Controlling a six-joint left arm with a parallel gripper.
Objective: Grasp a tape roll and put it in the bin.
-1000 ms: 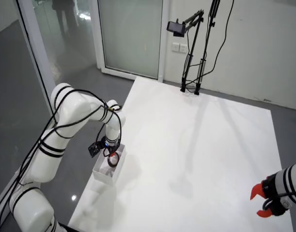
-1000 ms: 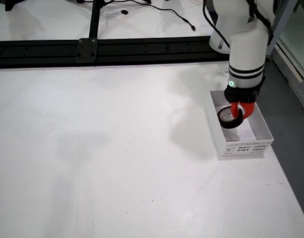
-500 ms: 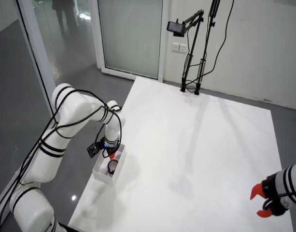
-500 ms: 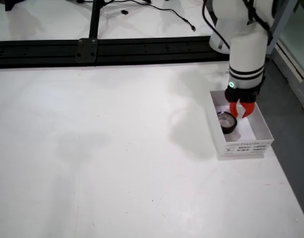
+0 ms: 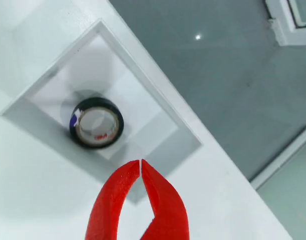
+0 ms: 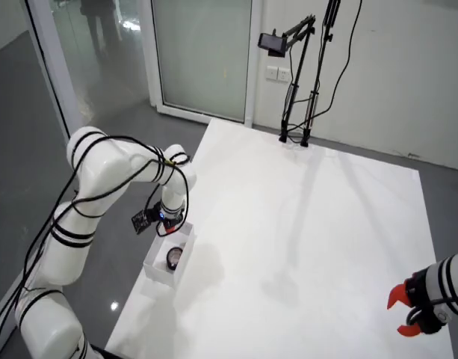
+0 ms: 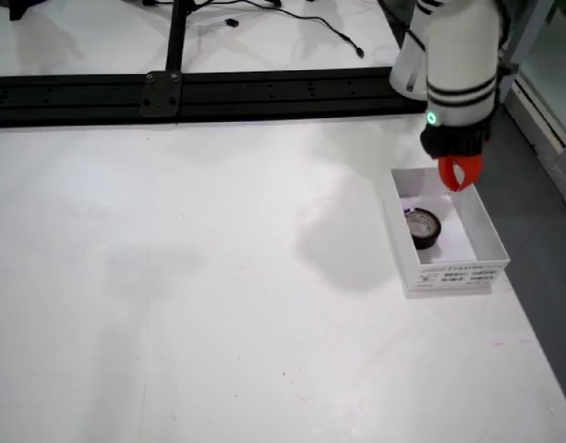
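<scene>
The black tape roll [image 7: 422, 227] now lies on the floor of the white cardboard bin [image 7: 486, 236], free of the red gripper [image 7: 456, 181]. 1 second ago the roll hung between the red fingers low inside the bin; half a second ago it was already down on the floor of the bin and the fingers stood parted over it. Now the gripper has lifted clear and its 2 red fingertips [image 5: 141, 167] meet at their points in the wrist view, so the jaws are closed together with nothing between them. In the overhead room view the arm's wrist [image 6: 171, 212] has also risen above the bin [image 6: 155, 270].

From this it can be judged that the placing step is done: the roll is released, it is inside the bin, and what remains is only for the arm to retreat.

In the wrist view the tape roll [image 5: 96, 122] rests near the middle of the bin [image 5: 143, 84], a little toward the lower-left wall, and it seems to touch that wall. It lies almost flat on 1 face, so the axis of its hole points up, toward the camera, perhaps slightly tilted. The pale inner core with a small red print and a blue mark at the left edge is visible. As a ring it has no real long axis in the plane.

The white table [image 7: 218, 277] carries no other loose thing in these views.
</scene>
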